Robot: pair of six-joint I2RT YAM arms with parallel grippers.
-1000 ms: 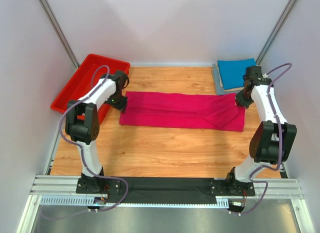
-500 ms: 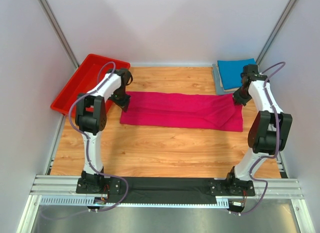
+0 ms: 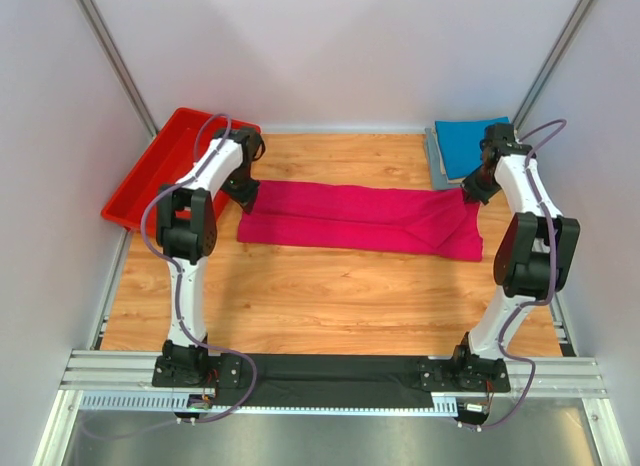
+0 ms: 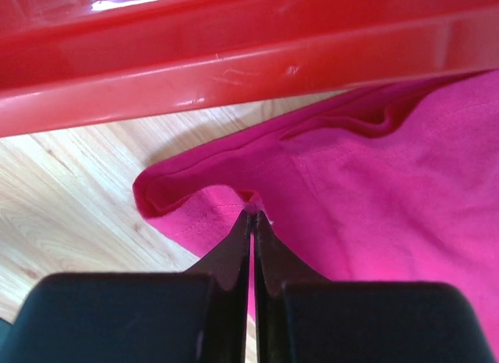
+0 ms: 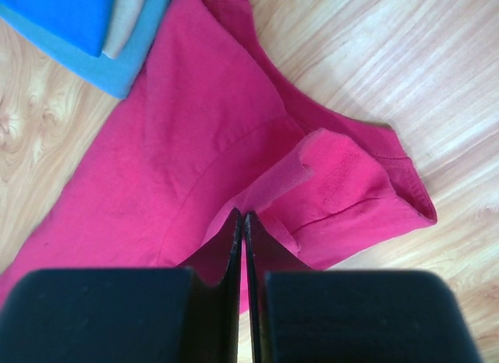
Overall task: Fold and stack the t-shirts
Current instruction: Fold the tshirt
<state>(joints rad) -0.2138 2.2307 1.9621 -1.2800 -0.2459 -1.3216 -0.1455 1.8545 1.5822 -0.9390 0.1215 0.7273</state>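
Near the red bin (image 3: 150, 174) the left end effector (image 4: 251, 216) pinches the pink t-shirt (image 3: 360, 218) — right end effector (image 5: 242, 214) likewise.

1. Our right gripper (image 5: 242, 216) has its two fingers pressed together on a raised fold of the magenta-pink t-shirt (image 5: 195, 137).
2. The shirt lies on the wooden table (image 5: 374, 59), one end doubled over.
3. Just beside it we see the folded blue t-shirt (image 5: 66, 12), with a grey t-shirt (image 5: 129, 12) at its edge.
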